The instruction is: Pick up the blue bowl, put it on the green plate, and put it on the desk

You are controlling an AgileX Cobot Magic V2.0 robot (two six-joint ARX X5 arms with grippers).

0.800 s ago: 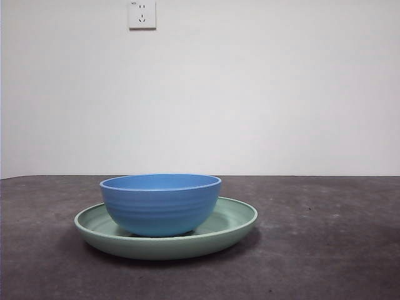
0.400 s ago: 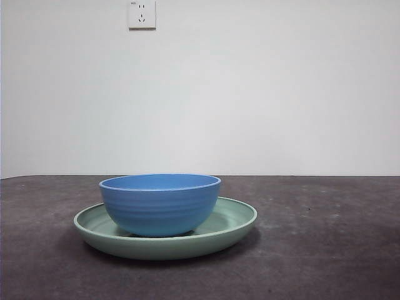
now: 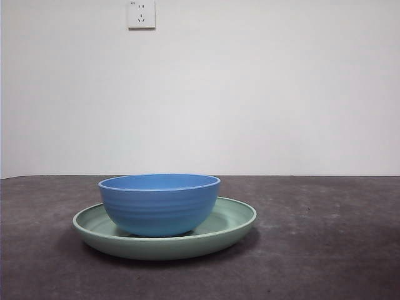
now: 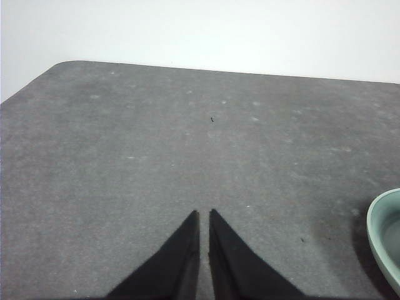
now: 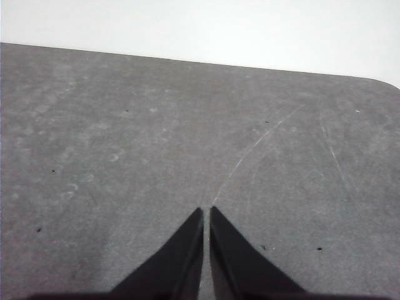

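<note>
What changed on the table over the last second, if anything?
Nothing. The green plate with the blue bowl on it stayed still on the desk. Nothing was gripped or released. The left gripper and right gripper wait over bare desk, jaws shut.

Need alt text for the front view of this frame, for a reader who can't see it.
A round, ridged medium-blue bowl sits upright inside a wide, shallow pale mint-green plate on a flat dark grey-brown desk. Behind is a plain white wall with a white power socket near the top. No end effector appears in this view.
</note>
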